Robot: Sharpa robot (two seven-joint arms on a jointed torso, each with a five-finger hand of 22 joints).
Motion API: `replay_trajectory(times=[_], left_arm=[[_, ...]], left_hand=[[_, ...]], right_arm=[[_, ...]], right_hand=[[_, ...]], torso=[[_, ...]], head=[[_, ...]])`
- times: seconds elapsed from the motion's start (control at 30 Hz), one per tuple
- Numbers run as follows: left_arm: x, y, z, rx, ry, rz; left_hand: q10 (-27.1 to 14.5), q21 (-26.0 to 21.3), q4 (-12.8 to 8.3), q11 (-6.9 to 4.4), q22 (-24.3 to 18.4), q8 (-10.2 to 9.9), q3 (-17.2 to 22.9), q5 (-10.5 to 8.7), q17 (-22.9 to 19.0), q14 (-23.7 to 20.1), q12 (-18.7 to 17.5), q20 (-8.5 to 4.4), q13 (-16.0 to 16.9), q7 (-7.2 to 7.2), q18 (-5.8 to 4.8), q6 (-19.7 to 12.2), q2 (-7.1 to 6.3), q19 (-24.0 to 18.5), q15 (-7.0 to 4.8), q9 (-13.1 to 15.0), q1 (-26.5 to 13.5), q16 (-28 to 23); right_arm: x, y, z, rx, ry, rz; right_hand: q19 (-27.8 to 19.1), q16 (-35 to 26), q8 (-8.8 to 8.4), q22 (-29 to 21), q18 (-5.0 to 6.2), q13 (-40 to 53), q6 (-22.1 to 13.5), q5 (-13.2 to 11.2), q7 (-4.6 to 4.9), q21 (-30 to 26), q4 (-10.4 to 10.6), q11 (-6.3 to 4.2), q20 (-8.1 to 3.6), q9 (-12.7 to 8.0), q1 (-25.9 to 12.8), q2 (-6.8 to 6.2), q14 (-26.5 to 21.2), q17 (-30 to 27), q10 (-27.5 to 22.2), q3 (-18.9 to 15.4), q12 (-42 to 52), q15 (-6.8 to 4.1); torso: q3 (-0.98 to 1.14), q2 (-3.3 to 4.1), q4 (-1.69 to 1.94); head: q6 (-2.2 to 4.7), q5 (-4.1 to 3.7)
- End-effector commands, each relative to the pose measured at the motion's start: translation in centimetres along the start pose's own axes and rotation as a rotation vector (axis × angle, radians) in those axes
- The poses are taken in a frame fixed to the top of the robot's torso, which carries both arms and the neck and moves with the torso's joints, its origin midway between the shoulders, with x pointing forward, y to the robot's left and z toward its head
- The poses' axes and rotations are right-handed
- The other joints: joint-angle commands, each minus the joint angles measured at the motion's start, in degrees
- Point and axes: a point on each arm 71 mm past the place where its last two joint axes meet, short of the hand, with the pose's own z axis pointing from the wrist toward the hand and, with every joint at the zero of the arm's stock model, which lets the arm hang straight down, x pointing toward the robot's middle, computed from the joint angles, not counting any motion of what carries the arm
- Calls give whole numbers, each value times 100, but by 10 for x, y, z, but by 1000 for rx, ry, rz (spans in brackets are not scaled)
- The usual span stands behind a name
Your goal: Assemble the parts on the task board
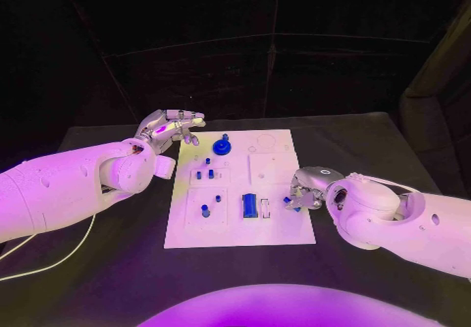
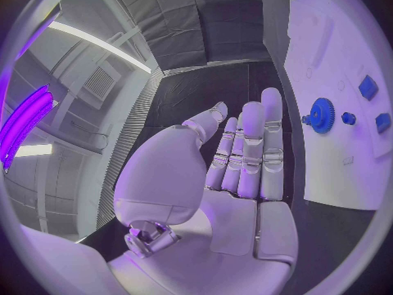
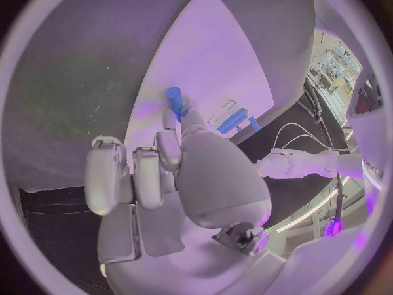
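The white task board (image 1: 280,228) lies in the middle of the black table. A blue gear (image 1: 222,145) stands near its far left, with small blue pegs (image 1: 207,161) just in front of it. A long blue block (image 1: 250,205) lies nearer the front. My left hand (image 1: 172,126) hovers at the board's far left corner, fingers (image 2: 245,147) straight and close together, holding nothing; the gear (image 2: 321,116) sits beside it. My right hand (image 1: 309,187) is at the board's right edge and pinches a small blue part (image 1: 291,202), which is also seen at its fingertips (image 3: 174,100).
More small blue pieces (image 1: 205,209) sit in the board's front left section. A white cable (image 1: 59,262) trails over the table at the left. A dark chair-like shape (image 1: 432,116) stands at the far right.
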Motion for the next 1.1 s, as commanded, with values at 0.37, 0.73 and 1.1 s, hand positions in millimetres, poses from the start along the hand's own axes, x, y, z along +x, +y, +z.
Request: replay_trajectory(times=[0.37,0.73,1.1], left_arm=[[1,-1,-1,-3,15,-9],[1,-1,-1,-4,16,-9],[1,-1,-1,-4,16,-10]], left_hand=[[-52,-29,-10,-3,-6,36,-26,15,-7,-51,25,45,8,-6,78,-53,-5,-2,-8,9,31,19],[-60,-29,-14,-2,-6,39,-28,16,-9,-53,28,45,6,-5,78,-61,-7,-2,-8,8,34,20],[-66,-30,-21,-2,-7,43,-25,15,-12,-55,33,44,5,-4,78,-67,-5,-3,-8,7,43,22]], right_arm=[[11,-2,-2,34,44,-41],[5,1,-11,47,-21,198],[2,7,-19,50,-47,352]], right_hand=[[-9,-60,-105,310,21,-116,-27,1389,-18,-48,148,-4,25,-75,-268,-188,394,449,-133,210,-181,1],[97,25,-183,488,-19,-17,128,2774,-76,76,432,-41,-19,-153,-489,-597,437,623,-21,1185,-35,-46],[98,35,-191,493,-18,10,168,2832,-69,76,592,-52,-19,-148,-706,-892,442,653,24,1712,-3,-44]], torso=[[1,-9,0],[-2,-6,-4],[0,1,3]], head=[[12,7],[21,12],[7,19]])
